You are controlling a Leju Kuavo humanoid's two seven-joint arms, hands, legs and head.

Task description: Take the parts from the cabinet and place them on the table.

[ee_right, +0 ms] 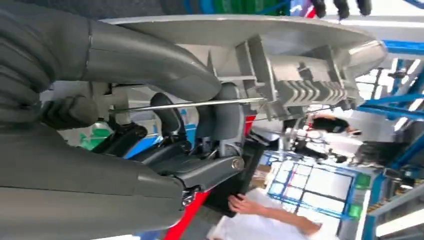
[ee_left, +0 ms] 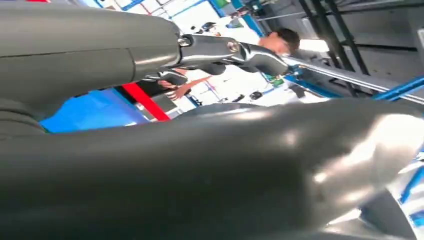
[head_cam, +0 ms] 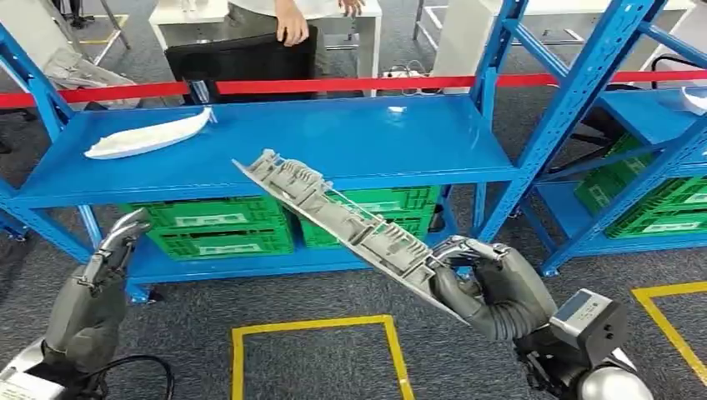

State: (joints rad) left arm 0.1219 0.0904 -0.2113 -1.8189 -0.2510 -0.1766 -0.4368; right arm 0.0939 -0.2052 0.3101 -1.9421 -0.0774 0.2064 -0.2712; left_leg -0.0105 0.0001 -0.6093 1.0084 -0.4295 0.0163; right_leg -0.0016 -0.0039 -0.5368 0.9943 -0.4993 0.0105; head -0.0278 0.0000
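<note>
My right hand [head_cam: 488, 287] grips one end of a long grey ribbed plastic part [head_cam: 333, 217], which slants up and to the left in the air in front of the blue shelf [head_cam: 400, 146]. In the right wrist view the part [ee_right: 295, 65] lies across my right hand [ee_right: 150, 120], whose thumb and fingers wrap it. A white curved part [head_cam: 150, 137] lies on the shelf's left side. My left hand [head_cam: 104, 275] hangs low at the left, fingers extended and holding nothing; up close, the left hand [ee_left: 200, 150] covers most of the left wrist view.
Green crates [head_cam: 225, 225] sit on the lower shelf level. A second blue rack [head_cam: 659, 158] with green crates stands at the right. Red tape [head_cam: 333, 85] runs behind the shelf, and a person's hand [head_cam: 292, 25] rests on a black chair beyond. Yellow floor markings [head_cam: 317, 329] lie below.
</note>
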